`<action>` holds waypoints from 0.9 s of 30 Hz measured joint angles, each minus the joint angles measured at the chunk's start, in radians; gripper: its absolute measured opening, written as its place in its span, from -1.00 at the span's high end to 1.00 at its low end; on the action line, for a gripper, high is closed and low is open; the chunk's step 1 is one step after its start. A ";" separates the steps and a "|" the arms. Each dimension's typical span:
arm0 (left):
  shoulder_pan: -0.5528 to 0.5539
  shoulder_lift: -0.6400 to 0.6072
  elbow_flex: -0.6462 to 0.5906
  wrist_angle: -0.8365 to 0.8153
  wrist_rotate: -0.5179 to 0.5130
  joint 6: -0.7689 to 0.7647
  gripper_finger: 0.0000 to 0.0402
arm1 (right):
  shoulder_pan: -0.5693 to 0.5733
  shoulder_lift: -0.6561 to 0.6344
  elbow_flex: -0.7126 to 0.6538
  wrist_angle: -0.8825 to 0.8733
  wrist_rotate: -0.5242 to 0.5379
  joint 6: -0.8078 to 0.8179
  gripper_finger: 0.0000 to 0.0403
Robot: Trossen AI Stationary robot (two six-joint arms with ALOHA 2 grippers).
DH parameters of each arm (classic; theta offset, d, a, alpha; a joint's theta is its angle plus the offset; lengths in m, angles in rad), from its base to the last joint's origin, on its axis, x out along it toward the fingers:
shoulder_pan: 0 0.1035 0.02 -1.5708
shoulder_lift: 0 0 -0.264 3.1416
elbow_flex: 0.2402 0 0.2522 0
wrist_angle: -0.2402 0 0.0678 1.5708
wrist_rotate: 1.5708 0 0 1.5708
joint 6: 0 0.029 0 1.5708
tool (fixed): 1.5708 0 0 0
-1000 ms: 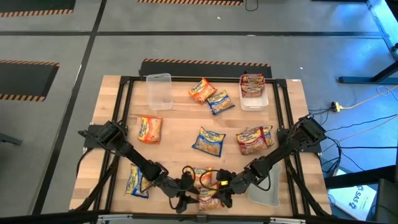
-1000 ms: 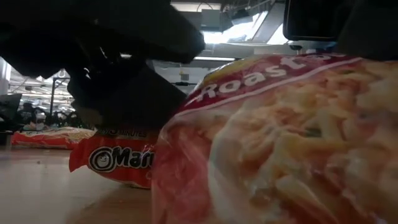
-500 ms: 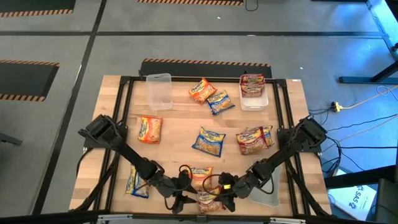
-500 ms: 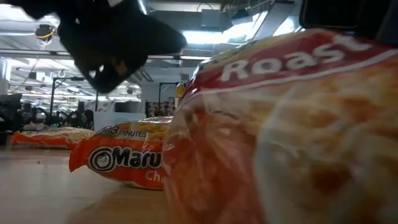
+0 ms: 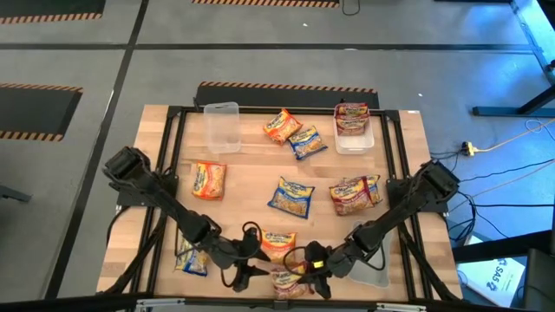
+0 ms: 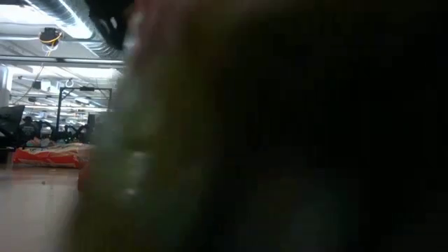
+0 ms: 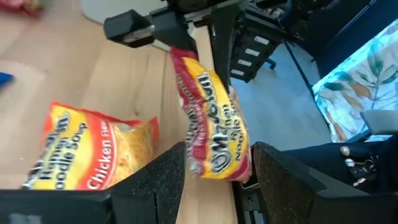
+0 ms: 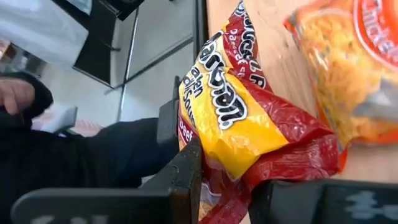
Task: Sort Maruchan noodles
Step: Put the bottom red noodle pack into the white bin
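My right gripper (image 8: pixel 225 186) is clamped on a red noodle packet (image 8: pixel 239 121) at the table's near edge, my left gripper (image 7: pixel 214 171) waits open beside it, one red packet (image 5: pixel 351 113) is in a tub (image 5: pixel 354 140), and most packets are not sorted yet.

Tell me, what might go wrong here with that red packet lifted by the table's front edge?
The right gripper pinches only an end of the red packet, which hangs right at the table edge, so it could slip and drop off. The left gripper sits close by, open, so the arms might bump.
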 joint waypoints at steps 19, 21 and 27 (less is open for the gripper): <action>0.074 -0.058 0.000 -0.018 0.083 -0.053 -0.23 | -0.001 -0.074 0.173 -0.281 0.260 -0.541 0.64; 0.083 -0.058 0.000 -0.010 0.105 -0.054 -0.30 | -0.010 -0.074 0.175 -0.284 0.267 -0.555 0.64; 0.076 -0.055 0.000 -0.005 0.118 -0.053 -0.36 | -0.038 -0.073 0.174 -0.307 0.297 -0.564 0.64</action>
